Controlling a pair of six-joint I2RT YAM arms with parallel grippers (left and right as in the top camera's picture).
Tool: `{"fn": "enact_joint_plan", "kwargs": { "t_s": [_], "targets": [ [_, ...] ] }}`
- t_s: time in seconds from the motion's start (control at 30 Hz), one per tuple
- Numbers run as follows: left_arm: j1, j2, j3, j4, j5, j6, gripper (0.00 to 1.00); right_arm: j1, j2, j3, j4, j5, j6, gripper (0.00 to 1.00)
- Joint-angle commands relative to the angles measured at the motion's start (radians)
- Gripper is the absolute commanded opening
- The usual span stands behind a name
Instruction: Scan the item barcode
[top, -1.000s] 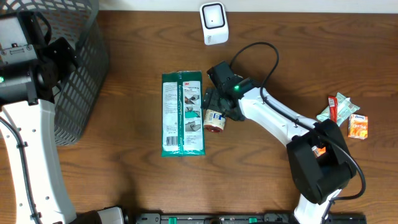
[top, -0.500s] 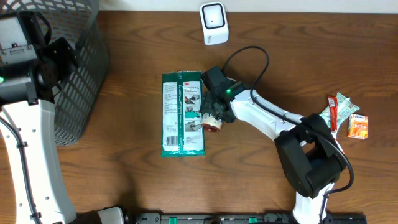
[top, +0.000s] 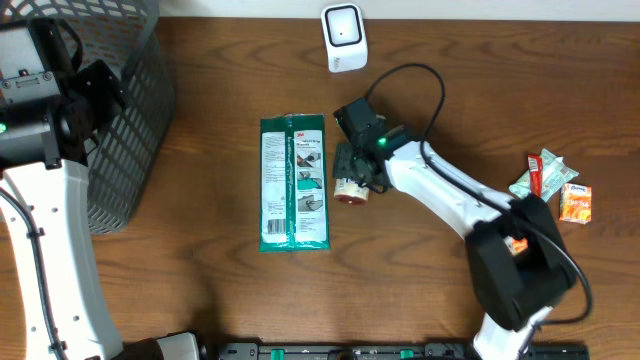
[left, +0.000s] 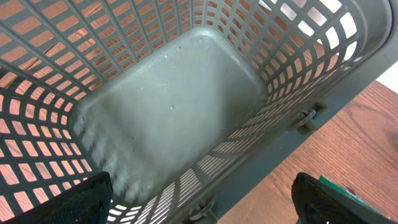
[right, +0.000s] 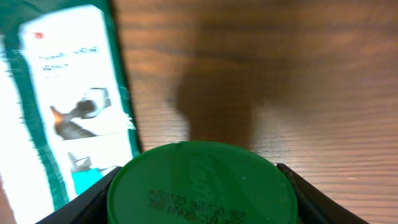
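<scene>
Jar (right: 202, 183), green lid: clamped in right end effector (top: 349, 178) | left end effector (left: 199, 199): spread wide above basket (left: 174, 106)

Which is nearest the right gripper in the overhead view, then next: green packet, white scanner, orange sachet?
1. Green packet, just left of the right gripper, which grips the jar.
2. White scanner, at the far table edge.
3. Orange sachet, far right.
</scene>
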Motion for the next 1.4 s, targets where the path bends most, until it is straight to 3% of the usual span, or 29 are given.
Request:
{"fn": "enact_joint_plan", "kwargs": {
  "t_s": [0.0,0.47,0.87,1.37],
  "targets": [
    [0.005,0.0,0.006,-0.002,-0.013,0.01,0.92,-0.001,-0.083,0.002,-0.005,0.098,-0.123,0.57],
    [0.005,0.0,0.006,-0.002,-0.013,0.01,0.93,0.048,-0.094,-0.018,-0.001,0.525,-0.157,0.48],
    [0.005,0.0,0.006,-0.002,-0.013,0.01,0.92,0.173,-0.094,-0.25,0.393,1.074,-0.1,0.47],
    [0.005,0.0,0.006,-0.002,-0.013,0.01,0.92,0.037,-0.037,-0.288,0.622,1.061,-0.101,0.39]
  ]
}}
